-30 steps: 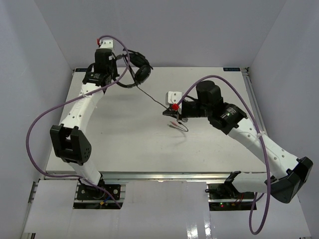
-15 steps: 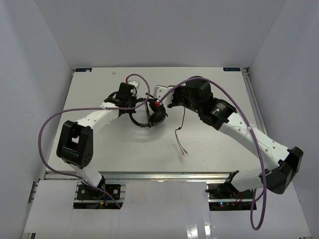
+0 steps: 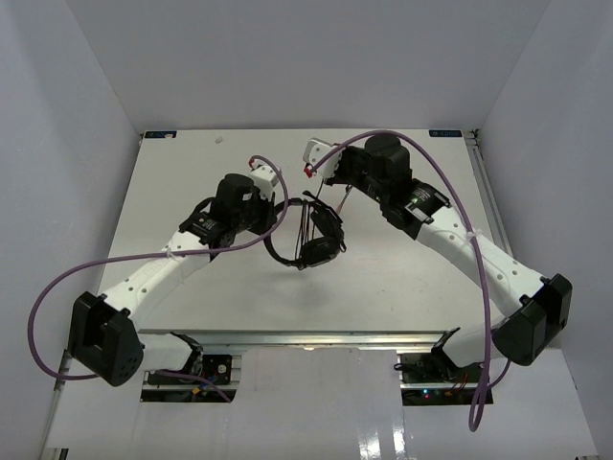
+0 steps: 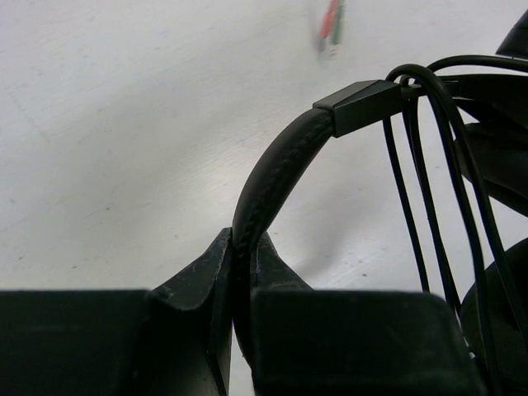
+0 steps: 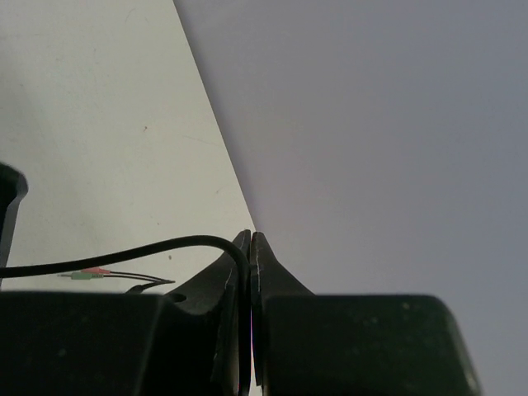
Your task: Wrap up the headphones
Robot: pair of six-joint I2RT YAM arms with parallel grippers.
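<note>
Where the white tabletop (image 3: 383, 287) ends, plain pale grey walls (image 3: 316, 57) close it in at the back and on both sides, and thick purple cables (image 3: 86, 273) loop off each arm. The tabletop is smooth and matt, with a few faint specks.

The left gripper (image 4: 241, 247) has its jaws pressed together on the headband (image 4: 272, 165) of the headphones (image 3: 316, 251), pinching the padded strap near one end. From that grip the band arches up and away from the fingertips. The headphones seem to be lifted off the surface, and the band's soft shadow lies on the table beyond the gripper. They hang between the two grippers, just beside the left one and below the right one.

The right gripper (image 5: 250, 239) is also squeezed shut, nipping the thin black cord (image 5: 165, 245) between its tips. The cord curves out to the left of those tips.

The headband is black and softly padded, with a leathery sheen. It ends in a hard rectangular sleeve (image 4: 359, 106). Several strands of the cord hang over the band just past that sleeve and drop as thin parallel lines. A round black earcup (image 4: 495, 322) sits to the right of the left gripper. Two small plugs (image 5: 87, 275), one pink and one green, show low on the left of the right gripper's tips.
</note>
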